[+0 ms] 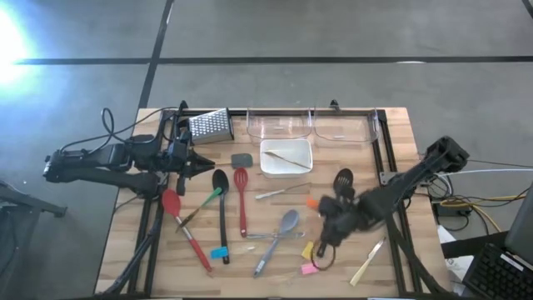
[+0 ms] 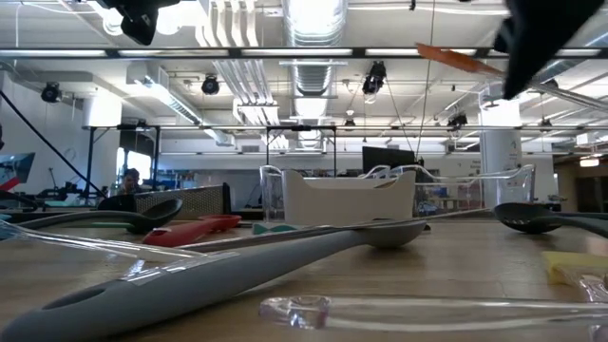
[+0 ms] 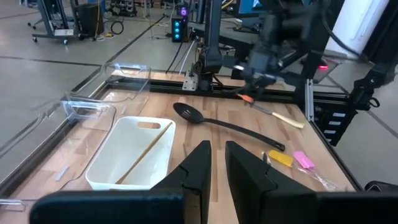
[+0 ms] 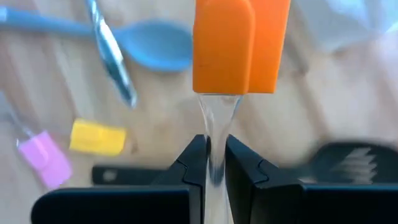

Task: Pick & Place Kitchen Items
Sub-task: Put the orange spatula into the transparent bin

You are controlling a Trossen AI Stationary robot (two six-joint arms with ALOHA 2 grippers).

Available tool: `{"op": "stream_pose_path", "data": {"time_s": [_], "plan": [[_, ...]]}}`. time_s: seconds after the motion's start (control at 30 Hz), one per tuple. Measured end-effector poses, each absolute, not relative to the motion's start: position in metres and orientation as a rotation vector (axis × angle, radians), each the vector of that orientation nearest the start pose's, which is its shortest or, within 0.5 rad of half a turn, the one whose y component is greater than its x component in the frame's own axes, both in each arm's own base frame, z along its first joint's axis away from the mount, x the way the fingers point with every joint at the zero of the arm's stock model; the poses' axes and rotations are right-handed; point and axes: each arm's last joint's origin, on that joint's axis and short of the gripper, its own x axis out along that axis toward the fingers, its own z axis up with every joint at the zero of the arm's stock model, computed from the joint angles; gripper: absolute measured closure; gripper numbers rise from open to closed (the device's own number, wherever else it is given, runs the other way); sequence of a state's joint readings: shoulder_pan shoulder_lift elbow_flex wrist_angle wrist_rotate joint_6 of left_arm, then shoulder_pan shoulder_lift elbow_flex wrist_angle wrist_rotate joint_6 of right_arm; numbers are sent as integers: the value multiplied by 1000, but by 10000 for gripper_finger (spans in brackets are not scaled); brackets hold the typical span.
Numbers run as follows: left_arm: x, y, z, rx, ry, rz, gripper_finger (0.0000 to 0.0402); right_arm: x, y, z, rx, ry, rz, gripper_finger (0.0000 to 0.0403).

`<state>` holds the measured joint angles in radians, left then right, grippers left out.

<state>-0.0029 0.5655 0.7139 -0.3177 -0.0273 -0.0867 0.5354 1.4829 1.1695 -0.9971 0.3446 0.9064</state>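
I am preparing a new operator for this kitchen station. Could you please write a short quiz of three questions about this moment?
1. True or false: the right gripper is shut on the orange spatula.
2. What lies in the white tray? A) a wooden stick B) a red spatula C) nothing
3. Which gripper hangs near the grater?

Key:
1. True; it holds the clear handle.
2. A, the wooden stick.
3. The left gripper.

A steel box grater (image 1: 209, 125), two clear bins (image 1: 279, 126) and a white tray (image 1: 286, 158) sit together.
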Motion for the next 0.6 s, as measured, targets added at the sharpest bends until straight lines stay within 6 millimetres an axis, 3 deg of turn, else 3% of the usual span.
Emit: {"op": "stream_pose_path", "data": {"time_s": [0.27,0.47,0.6], "plan": [[126,0,325,-83,164,31,348,251,63,289,165,1052,-378,378],[126,0,326,-79,154,31,349,265,-2,307,115,992,-449,378],[126,0,326,-79,153,30,349,285,-48,316,130,934,-409,378]]}}
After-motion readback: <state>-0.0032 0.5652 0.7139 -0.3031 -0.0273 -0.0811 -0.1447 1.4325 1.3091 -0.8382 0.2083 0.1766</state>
